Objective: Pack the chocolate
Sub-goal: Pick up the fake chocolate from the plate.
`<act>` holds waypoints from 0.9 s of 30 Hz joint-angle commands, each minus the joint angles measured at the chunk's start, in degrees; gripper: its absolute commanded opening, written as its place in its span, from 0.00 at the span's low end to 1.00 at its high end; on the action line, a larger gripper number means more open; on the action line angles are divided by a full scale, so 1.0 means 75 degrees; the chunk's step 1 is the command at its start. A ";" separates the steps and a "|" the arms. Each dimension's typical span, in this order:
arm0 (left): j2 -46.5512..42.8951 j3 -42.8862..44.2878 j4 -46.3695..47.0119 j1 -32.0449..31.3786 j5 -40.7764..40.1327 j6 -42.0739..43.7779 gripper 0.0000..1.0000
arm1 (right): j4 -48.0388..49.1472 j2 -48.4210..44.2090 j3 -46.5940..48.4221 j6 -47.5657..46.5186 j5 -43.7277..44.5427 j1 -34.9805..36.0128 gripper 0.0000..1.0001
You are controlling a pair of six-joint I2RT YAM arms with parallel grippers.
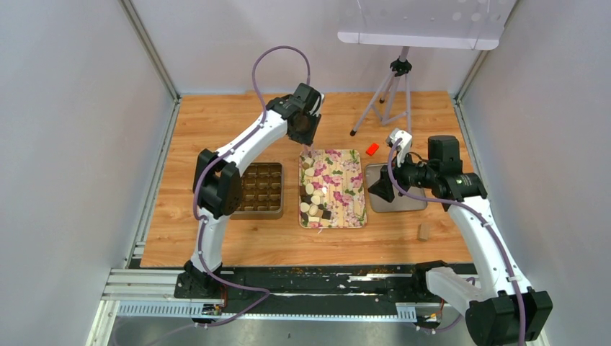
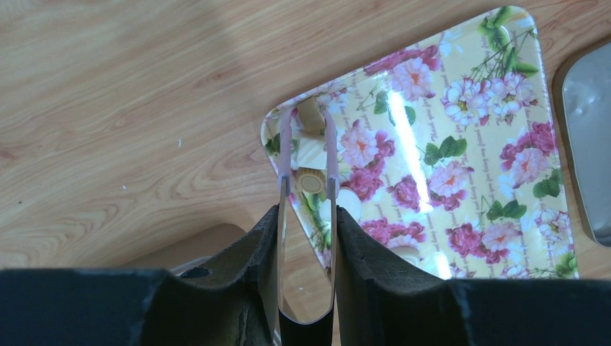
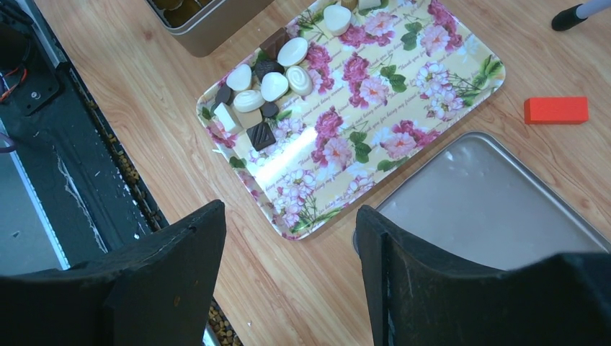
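Note:
The chocolate (image 1: 313, 199) is several small dark, cream and tan pieces lying on the left side of a floral tray (image 1: 344, 189), also seen in the right wrist view (image 3: 263, 83). My left gripper (image 1: 306, 135) hovers over the tray's far left corner, shut on clear plastic tongs (image 2: 308, 238). In the left wrist view a round tan piece (image 2: 311, 180) and a cream piece (image 2: 310, 151) show between the tong arms; I cannot tell if the arms touch them. My right gripper (image 1: 380, 189) is open and empty above the left part of the silver lid.
A metal box with compartments (image 1: 259, 189) stands left of the tray. A silver lid (image 1: 400, 198) lies right of it. A small red block (image 1: 372, 149), a tan block (image 1: 424, 231) and a tripod (image 1: 389, 94) stand on the wooden table.

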 commanded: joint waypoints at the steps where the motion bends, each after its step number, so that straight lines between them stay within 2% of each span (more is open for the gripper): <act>1: 0.0137 -0.0043 0.0311 -0.0004 0.0179 -0.0148 0.37 | 0.0151 -0.0158 -0.0018 0.0124 -0.0178 -0.0037 0.66; 13: 0.0382 0.0068 0.0395 -0.0070 0.0307 -0.0005 0.32 | 0.0193 -0.0296 -0.0208 0.0165 -0.0203 -0.0037 0.66; 21: -0.0004 0.0134 0.0379 -0.0082 0.0457 0.0144 0.10 | 0.0225 -0.0329 -0.0272 0.0174 -0.0224 -0.0037 0.65; 27: -0.0556 0.0079 0.0335 -0.0078 0.0855 0.0211 0.03 | 0.0306 -0.0334 -0.0339 0.0204 -0.0290 -0.0037 0.65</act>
